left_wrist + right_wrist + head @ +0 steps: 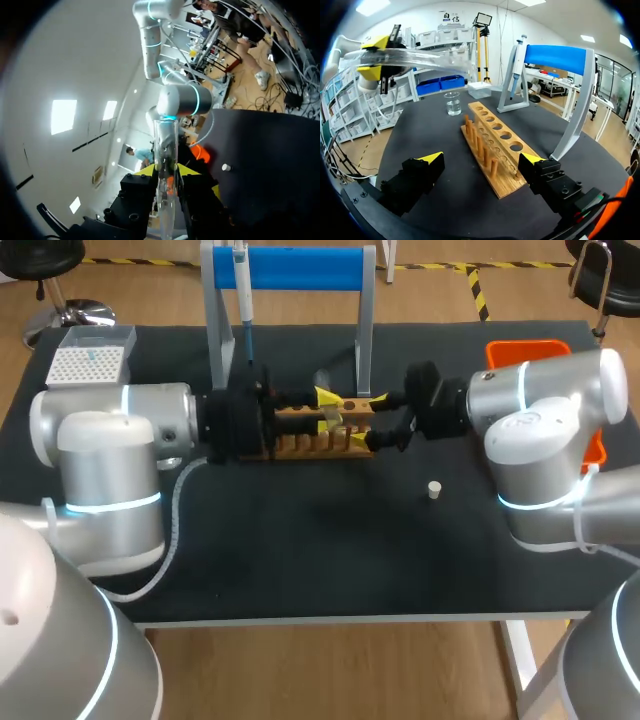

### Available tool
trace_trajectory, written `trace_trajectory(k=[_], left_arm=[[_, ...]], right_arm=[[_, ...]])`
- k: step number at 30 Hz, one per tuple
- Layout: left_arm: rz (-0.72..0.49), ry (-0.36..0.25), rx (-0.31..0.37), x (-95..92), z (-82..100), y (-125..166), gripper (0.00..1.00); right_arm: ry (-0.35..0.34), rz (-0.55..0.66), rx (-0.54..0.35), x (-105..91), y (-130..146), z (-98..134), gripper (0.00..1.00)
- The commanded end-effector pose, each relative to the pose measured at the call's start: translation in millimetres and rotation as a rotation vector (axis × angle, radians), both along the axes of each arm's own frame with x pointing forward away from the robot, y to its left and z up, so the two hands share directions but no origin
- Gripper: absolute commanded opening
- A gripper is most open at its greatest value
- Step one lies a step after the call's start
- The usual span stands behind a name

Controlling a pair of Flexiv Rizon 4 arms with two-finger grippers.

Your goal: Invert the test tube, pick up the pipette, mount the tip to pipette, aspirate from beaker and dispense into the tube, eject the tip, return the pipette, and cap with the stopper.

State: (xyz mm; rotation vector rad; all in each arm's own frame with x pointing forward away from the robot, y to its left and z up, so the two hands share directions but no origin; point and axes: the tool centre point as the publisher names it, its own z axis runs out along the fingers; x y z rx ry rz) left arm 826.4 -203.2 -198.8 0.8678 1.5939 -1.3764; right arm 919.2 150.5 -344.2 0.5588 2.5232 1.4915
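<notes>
My left gripper [327, 410] is shut on a clear test tube [336, 421] high above the wooden rack [310, 443]. In the left wrist view the tube [165, 165] stands out ahead of the gripper [166, 175], clamped between both yellow tips. The right wrist view shows the tube [420, 60] lying level in that gripper [379, 59], off to one side above the table. My right gripper [368, 420] stands wide open, facing the rack's [495, 145] end, nothing between its fingers [431, 159]. The pipette [243, 290] hangs on the blue-topped stand [300, 268]. A beaker [452, 103] sits beyond the rack.
A small white stopper [434, 490] lies on the black mat in front of the right arm, also in the left wrist view [226, 167]. A tip box [90, 360] sits at the back left, an orange bin [530, 348] at the back right.
</notes>
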Motion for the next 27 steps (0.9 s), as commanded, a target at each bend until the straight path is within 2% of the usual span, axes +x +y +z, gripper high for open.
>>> trace_trajectory(k=[1, 2, 4, 8, 13, 27], left_arm=[[0.003, 0.166, -0.012, 10.2, 11.1, 3.9, 0.00], [0.009, 0.202, -0.019, 13.6, 12.4, 4.3, 0.00], [-0.015, 0.237, -0.004, 18.4, 15.9, 1.5, 0.00], [-0.013, 0.368, 0.011, 27.6, 18.8, -0.8, 0.00], [0.009, 0.502, -0.027, 34.4, 26.7, -4.4, 0.00], [0.009, 0.502, -0.027, 34.4, 26.7, -4.4, 0.00]], right_arm=[[0.000, -0.001, -0.001, -0.4, -0.1, 0.2, 1.00], [0.000, -0.001, -0.001, -0.4, -0.1, 0.2, 1.00], [0.000, -0.001, -0.001, -0.4, -0.1, 0.2, 1.00], [0.000, -0.001, -0.001, -0.4, -0.1, 0.2, 1.00], [0.000, -0.001, -0.001, -0.4, -0.1, 0.2, 1.00], [0.000, -0.001, -0.001, -0.4, -0.1, 0.2, 1.00]])
